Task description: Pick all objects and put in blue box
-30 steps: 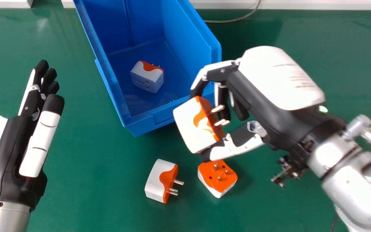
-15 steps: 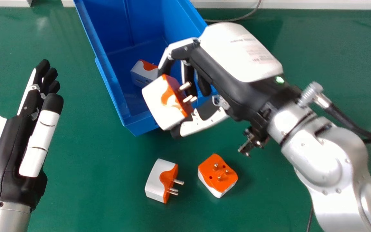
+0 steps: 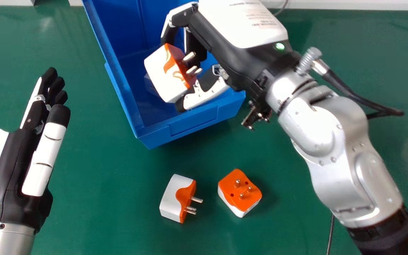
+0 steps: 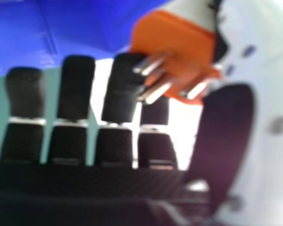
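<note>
And the right hand (image 3: 221, 53), half closed, is pinching a white-and-orange adapter (image 3: 161, 72) over the blue box (image 3: 193, 124) at eleven o'clock, while a second adapter (image 3: 172, 198) and third adapter (image 3: 237, 191) are lying at six!

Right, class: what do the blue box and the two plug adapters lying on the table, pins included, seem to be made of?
Blue box: probably moulded plastic, slightly glossy; even colour throughout, recessed panel in the front wall.
Left plug adapter and right plug adapter: likely hard, smooth plastic; white and orange parts meet cleanly.
Pins: apparently polished metal, silvery with bright glints; which metal is unclear.
</note>
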### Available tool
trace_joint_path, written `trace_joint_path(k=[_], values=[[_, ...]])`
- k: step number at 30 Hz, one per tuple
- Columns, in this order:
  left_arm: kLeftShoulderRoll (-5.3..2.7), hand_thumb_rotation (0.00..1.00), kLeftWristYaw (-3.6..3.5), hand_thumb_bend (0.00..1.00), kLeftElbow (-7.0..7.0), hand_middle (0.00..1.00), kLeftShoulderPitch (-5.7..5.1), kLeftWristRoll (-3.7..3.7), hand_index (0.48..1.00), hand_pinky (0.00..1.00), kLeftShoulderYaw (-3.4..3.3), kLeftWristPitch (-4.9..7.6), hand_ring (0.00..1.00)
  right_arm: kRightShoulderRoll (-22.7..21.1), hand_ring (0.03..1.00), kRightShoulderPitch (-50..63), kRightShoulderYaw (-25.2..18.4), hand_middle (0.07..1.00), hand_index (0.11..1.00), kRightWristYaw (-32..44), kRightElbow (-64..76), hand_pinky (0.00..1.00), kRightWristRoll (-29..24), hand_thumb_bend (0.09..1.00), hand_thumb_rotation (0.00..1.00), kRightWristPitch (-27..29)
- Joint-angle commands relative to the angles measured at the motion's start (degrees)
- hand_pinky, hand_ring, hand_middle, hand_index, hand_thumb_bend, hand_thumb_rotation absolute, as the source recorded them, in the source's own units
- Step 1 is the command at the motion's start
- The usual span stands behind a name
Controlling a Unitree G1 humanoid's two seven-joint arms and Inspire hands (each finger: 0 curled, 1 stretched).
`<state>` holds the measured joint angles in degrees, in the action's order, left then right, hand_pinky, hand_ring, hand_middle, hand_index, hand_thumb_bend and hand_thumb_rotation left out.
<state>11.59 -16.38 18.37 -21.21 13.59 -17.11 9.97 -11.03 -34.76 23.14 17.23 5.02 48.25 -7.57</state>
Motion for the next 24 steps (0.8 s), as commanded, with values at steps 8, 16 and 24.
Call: trace_joint_path(k=[8,16,24], values=[[-0.21,1.00,-0.10,0.72,0.61,0.99,-0.49,0.62,0.978,1.00,-0.11,1.48,0.99,4.84,0.378,-12.24,2.63,0.455,0.487,-9.85,-18.40,0.28,1.99,0.482,0.13,0.64],[-0.45,1.00,0.33,0.72,1.31,0.98,-0.80,0.62,0.975,1.00,0.19,0.96,0.99,9.61,0.324,-19.31,4.73,0.429,0.507,-12.74,-32.39,0.24,2.11,0.491,0.08,-3.06],[-0.59,1.00,0.64,0.74,1.39,0.98,-0.73,0.47,0.974,1.00,0.32,0.95,0.99,12.46,0.310,-25.81,6.99,0.440,0.520,-14.97,-45.09,0.23,1.44,0.502,0.03,-3.76]])
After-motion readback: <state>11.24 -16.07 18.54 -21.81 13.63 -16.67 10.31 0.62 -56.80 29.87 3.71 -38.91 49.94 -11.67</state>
